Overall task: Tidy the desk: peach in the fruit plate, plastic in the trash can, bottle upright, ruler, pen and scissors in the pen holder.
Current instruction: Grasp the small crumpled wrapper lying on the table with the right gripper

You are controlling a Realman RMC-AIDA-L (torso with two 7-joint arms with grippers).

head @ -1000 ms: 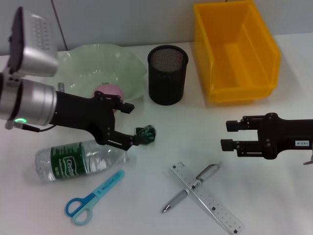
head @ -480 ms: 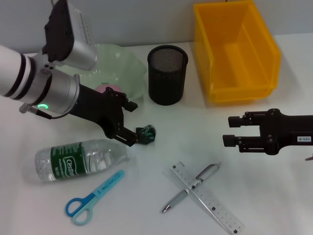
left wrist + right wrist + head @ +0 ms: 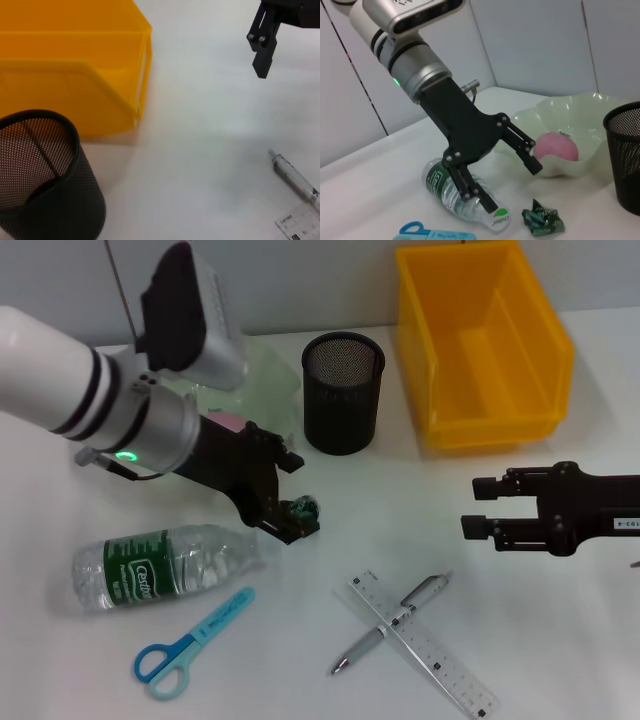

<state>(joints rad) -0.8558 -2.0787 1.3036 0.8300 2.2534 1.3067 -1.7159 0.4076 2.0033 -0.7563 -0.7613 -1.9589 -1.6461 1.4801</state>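
The crumpled dark green plastic wrapper (image 3: 303,510) lies on the plain white tabletop (image 3: 330,490), in front of the black wire mesh pen holder (image 3: 343,392). The left pincer (image 3: 291,502) hangs just above it with fingers spread wide, the wrapper to their lower right in the right wrist view, not between them; whether a tip touches the wrapper cannot be told. The right pincer (image 3: 478,507) hovers well apart on the far side, open and holding nothing.

1 clear plastic bottle (image 3: 160,566) lies on its side just beside the left pincer, its green label reading "Cestbon". Near it is 1 pair of blue-handled scissors (image 3: 190,644) in a light blue blade cover. 1 slim silver-grey pen (image 3: 392,622) lies crossed with 1 clear-grey ruler (image 3: 425,644), whose tick marks are too small to read. 1 round pink peach (image 3: 555,147) sits in the pale green wavy-rimmed glass fruit plate (image 3: 570,117). 1 bright yellow rectangular trash can (image 3: 483,340) stands beside the pen holder.
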